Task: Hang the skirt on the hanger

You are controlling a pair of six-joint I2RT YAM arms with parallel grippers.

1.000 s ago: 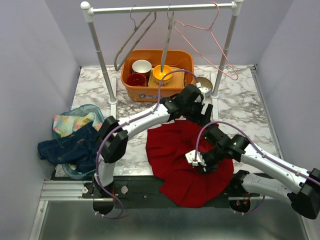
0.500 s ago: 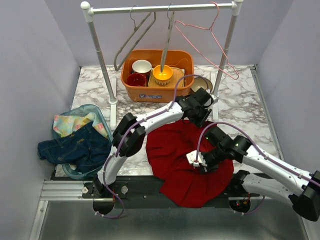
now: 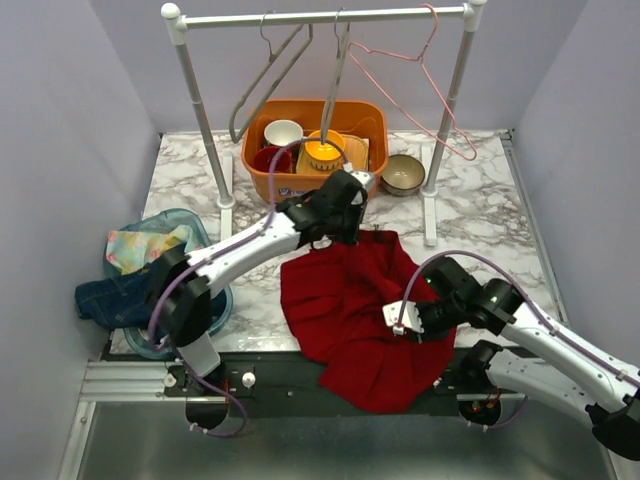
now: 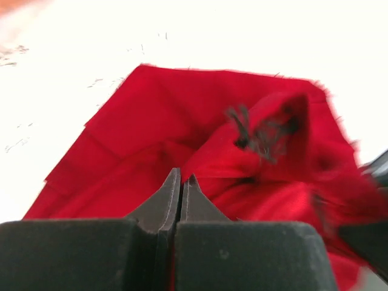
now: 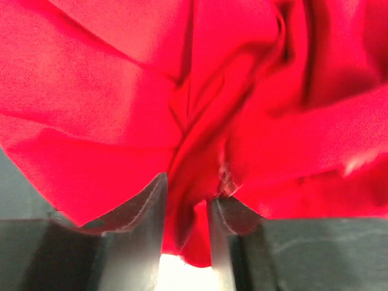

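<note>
Now the left gripper (image 4: 182, 180) is pinching the skirt's (image 3: 345, 300) far edge, the right gripper (image 5: 188, 191) is squeezing a fold, and bare table (image 3: 480, 215) is lying beyond both.

**White marble table (image 3: 480, 200) boxed in by pale lilac walls (image 3: 70, 120)**

Plain, windowless walls close off the left, back and right sides. A white tubular clothes rail (image 3: 390, 14) stands on two posts towards the table's far edge. The light is soft and even, with only faint shadows.
</note>
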